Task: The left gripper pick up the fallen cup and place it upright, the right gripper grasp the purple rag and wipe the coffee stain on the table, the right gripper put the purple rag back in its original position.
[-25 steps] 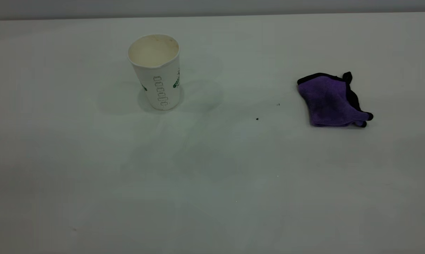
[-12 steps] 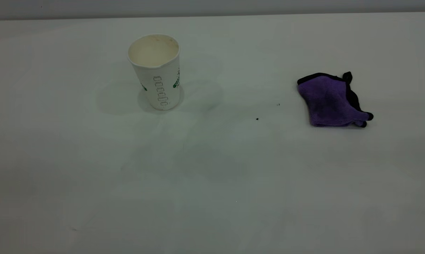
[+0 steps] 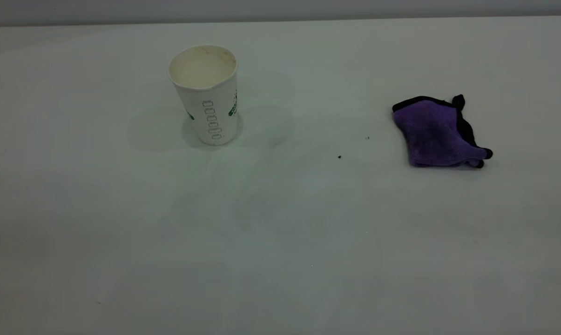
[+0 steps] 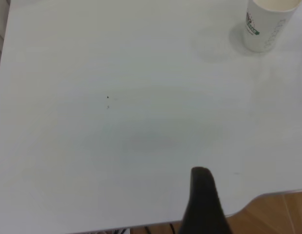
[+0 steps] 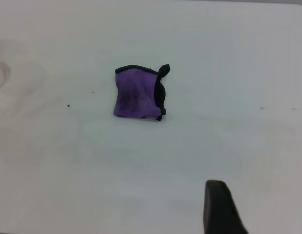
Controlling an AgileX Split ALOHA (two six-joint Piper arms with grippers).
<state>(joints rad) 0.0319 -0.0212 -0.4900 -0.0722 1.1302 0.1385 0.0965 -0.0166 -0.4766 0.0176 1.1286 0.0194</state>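
The cup (image 3: 206,95) stands upright on the white table (image 3: 280,242) at the back left; it also shows at the far edge of the left wrist view (image 4: 266,22). The purple rag (image 3: 436,132) lies crumpled at the right, and in the right wrist view (image 5: 136,92). No coffee stain shows on the table. Neither gripper is in the exterior view. My left gripper (image 4: 258,202) hangs over the table's edge, far from the cup, with one black finger (image 4: 202,195) in view and nothing beside it. My right gripper (image 5: 260,200) is open and empty, well short of the rag.
Two tiny dark specks (image 3: 339,157) lie between cup and rag. The table's edge and a wooden floor (image 4: 282,214) show in the left wrist view. A grey wall runs behind the table.
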